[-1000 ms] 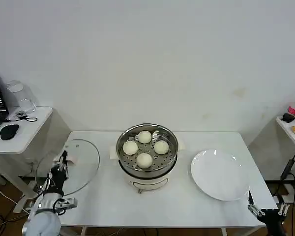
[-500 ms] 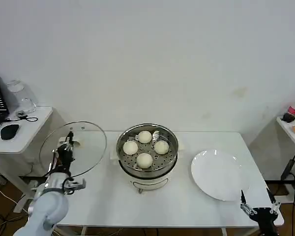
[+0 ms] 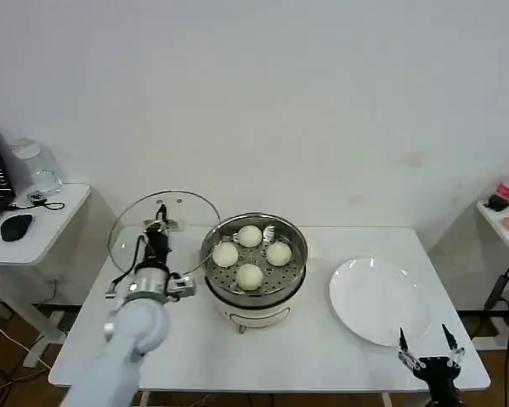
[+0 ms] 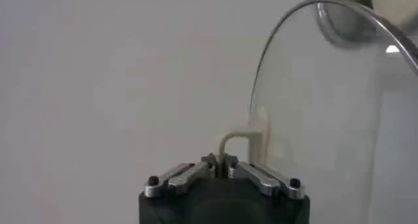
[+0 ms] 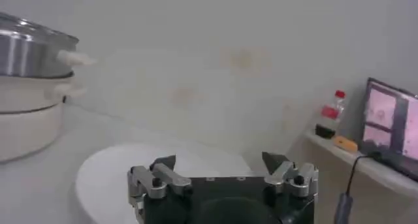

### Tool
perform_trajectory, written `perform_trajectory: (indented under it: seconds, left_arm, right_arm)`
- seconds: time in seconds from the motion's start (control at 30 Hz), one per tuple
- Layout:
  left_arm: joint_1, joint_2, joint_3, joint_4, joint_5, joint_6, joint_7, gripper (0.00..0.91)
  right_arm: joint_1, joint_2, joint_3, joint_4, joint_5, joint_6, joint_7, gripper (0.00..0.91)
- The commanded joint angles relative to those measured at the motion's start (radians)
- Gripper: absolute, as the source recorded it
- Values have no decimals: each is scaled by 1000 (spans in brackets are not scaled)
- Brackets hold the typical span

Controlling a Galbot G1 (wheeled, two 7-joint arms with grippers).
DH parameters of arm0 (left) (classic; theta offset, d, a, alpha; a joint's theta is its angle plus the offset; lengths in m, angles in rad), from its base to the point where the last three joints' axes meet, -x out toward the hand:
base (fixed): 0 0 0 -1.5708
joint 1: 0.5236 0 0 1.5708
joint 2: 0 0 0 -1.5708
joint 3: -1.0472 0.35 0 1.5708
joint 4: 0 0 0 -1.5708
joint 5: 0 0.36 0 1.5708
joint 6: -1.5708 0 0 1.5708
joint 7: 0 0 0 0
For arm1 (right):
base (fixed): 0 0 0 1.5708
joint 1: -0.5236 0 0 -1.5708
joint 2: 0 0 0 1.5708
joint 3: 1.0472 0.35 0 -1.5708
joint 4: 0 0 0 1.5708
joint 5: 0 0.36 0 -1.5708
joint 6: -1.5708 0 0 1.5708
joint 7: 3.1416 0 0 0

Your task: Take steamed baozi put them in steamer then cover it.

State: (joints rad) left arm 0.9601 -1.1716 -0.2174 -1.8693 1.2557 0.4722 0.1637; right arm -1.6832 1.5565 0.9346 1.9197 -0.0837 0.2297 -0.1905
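**Lid held up left of the steamer, four buns inside**

Landmark: steamer [image 3: 254, 270], mid-table, steel pot on a white base.

- Right gripper [image 3: 430, 349]: nearest the camera, at the table's [image 3: 237, 356] front edge, well right of the steamer and just in front of the white plate [image 3: 378, 301]. Fingers spread wide, nothing between them. In its wrist view the same gripper [image 5: 219, 161] sits low over the plate's rim [image 5: 104, 173], with the steamer [image 5: 29, 88] off to one side.
- Left gripper [image 3: 157, 237]: just left of the steamer, raised above the table. Clamped tight on the lid's whitish bar handle; wrist view shows the fingertips [image 4: 219, 161] pinched together on that handle with no gap.
- Lid [image 3: 165, 233]: held roughly level, handle on top. Its right edge is just beside the steamer's left rim; cannot tell if they touch. In the wrist view the lid [image 4: 326, 114] curves up and away from the handle.
- Buns [image 3: 250, 254]: four, sitting on the perforated tray inside the steamer, set in a diamond, uncovered.
- Farther back, left of the steamer: a side table [image 3: 34, 229] with a mouse [image 3: 15, 226] on it.
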Motion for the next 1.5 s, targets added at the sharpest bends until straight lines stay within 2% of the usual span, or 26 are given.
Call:
perform_trajectory:
  seconds: [0.03, 0.2, 0.63, 1.5]
  left_arm:
    - [-110, -279, 117, 84, 248, 44, 107, 0]
    - [-114, -356, 139, 153, 298, 40, 107, 0]
    - [-98, -427, 166, 228, 389, 33, 121, 0]
    - [-60, -434, 209, 213, 362, 41, 129, 0]
  right_arm:
    - [5, 15, -31, -8, -27, -1, 1, 907]
    - [3, 16, -35, -10, -35, 0, 0, 907]
    - [6, 17, -45, -18, -41, 1, 1, 907]
    - [12, 20, -61, -39, -62, 3, 0, 907]
